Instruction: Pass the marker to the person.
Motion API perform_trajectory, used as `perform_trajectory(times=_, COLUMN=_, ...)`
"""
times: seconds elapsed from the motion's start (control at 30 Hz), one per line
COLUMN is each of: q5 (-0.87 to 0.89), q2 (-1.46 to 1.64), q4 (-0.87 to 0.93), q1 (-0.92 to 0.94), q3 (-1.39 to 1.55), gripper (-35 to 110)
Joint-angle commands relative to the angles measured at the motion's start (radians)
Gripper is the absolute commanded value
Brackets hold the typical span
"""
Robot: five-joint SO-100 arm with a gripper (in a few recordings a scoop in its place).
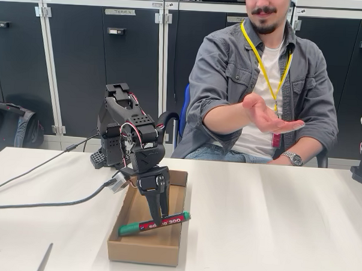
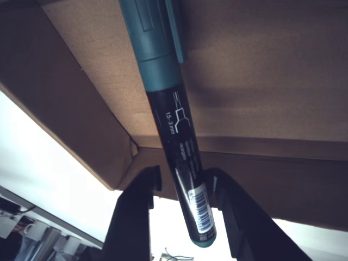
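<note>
Fixed view: the tool (image 1: 158,217) is part open around the marker (image 1: 154,223) near its middle, in the box (image 1: 145,249) at the bench's front edge. The grab isn't done yet. Left to do: grip it and carry it to the person's open hand (image 1: 267,115), well apart.

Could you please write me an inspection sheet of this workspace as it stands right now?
Surface: white table, bare to the right of the box.
Job's things: marker resting tilted in the cardboard box; person seated behind the table, open hand held out palm up.
Clutter: dark strip at the table's front-left edge, cannot tell what.
Gripper: gripper part open around the marker, fingers either side of the barrel.
Cables: black cables trail left from the arm.
Surroundings: dark cabinets, black bag on the floor.
</note>
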Motion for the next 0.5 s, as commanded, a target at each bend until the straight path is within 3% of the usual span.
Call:
perform_trajectory(times=0.0, q5=0.005, q2=0.015, q4=-0.017, q1=0.009, q3=-0.026, gripper=13)
perform_trajectory(times=0.47, q5=0.037, q2=0.008, q4=-0.025, q1=0.06, q3=0.023, gripper=21)
